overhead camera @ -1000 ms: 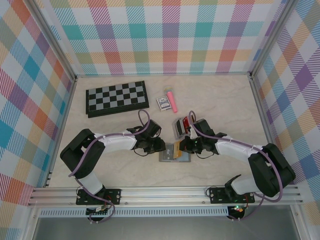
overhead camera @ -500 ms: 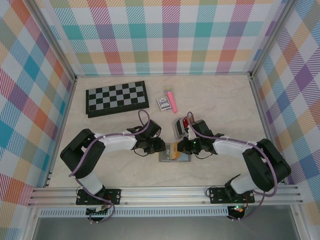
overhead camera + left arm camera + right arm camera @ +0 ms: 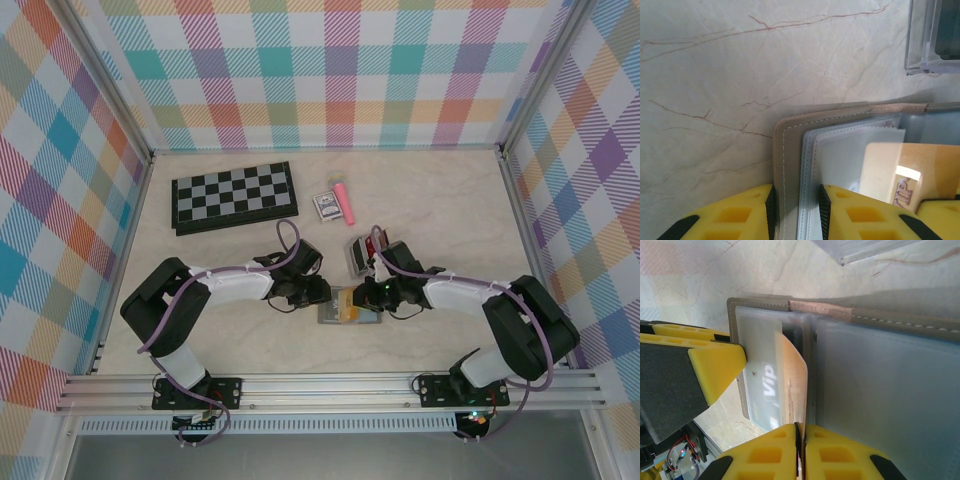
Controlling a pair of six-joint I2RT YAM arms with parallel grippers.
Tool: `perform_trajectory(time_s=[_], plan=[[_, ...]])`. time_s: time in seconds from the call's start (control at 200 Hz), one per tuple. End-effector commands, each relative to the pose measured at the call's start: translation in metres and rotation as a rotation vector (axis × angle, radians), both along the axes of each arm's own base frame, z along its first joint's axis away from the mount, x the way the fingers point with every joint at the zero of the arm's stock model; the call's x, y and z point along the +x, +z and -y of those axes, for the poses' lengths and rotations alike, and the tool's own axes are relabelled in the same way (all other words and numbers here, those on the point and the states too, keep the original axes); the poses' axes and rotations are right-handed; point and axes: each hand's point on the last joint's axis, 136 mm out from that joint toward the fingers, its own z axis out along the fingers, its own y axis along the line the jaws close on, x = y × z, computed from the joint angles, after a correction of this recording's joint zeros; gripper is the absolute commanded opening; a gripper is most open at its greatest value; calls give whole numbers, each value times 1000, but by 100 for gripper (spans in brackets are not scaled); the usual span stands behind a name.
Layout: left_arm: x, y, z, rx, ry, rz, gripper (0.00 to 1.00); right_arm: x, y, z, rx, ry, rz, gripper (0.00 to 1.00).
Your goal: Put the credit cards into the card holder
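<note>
Now, down to the holder (image 3: 365,318), spread open and flat on the counter (image 3: 450,200), near-centre, right between both claws. Pinned at its left flap by the left claw (image 3: 796,215): partly closed, with cover and a clear sleeve (image 3: 850,150) squeezed between the yellow fingers (image 3: 735,220). Over on the right, pinched in the right claw (image 3: 800,437), all but shut: a tan card (image 3: 794,380), thin edge caught between the fingertips (image 3: 765,455). Slid partway under the left-hand sleeve, "Vip" lettering reading through the plastic, bare tan strip left outside. Just beyond the holder, on its far side, a slotted rack (image 3: 358,255). Farther back, a chessboard (image 3: 235,196) off to the left, then toward the middle a small patterned box (image 3: 325,206) just beside a pink object (image 3: 344,203).
</note>
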Motion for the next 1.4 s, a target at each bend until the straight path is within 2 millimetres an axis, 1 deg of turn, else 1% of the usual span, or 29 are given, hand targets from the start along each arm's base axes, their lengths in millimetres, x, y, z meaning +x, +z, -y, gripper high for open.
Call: perform_trajectory(time_s=[0.0,0.105,0.21,0.305,0.36,0.57,0.67,0.735,0.85,0.925,1.06,1.19,1.225,1.29,1.395], plan=[[-13,-9,2,3,-20,-32,30,3,-8,-2,-54,-49,-17,11],[-13,-9,1,4,-20,-32,30,9,-7,-1,-61,-95,3,12],[-14,-9,0,4,-18,-31,30,13,-3,-1,-69,-101,18,12],[-14,-10,0,7,-21,-34,30,15,-5,11,-131,-125,37,11],[-14,-10,-1,8,-18,-31,30,14,-4,13,-136,-127,46,11],[-14,-10,1,1,-20,-31,29,10,-7,3,-76,-101,16,12],[-13,-9,0,0,-14,-27,30,8,-5,-5,-39,-82,10,14],[-13,-9,1,-2,-14,-28,30,8,-4,-6,-37,-79,9,16],[-13,-9,0,-2,-12,-27,30,8,-2,-7,-51,-76,6,18],[-13,-8,0,-1,-11,-24,30,7,-2,-2,-77,-74,8,24],[-14,-9,-2,9,-12,-24,30,5,-3,13,-154,-92,15,31],[-14,-9,-2,8,-12,-24,30,3,-2,15,-172,-83,16,34],[-14,-9,-2,7,-12,-24,31,4,-1,14,-167,-83,18,33],[-14,-9,-2,6,-13,-24,30,5,0,10,-149,-72,20,29],[-13,-9,-1,1,-13,-24,30,8,0,3,-128,-58,15,26]])
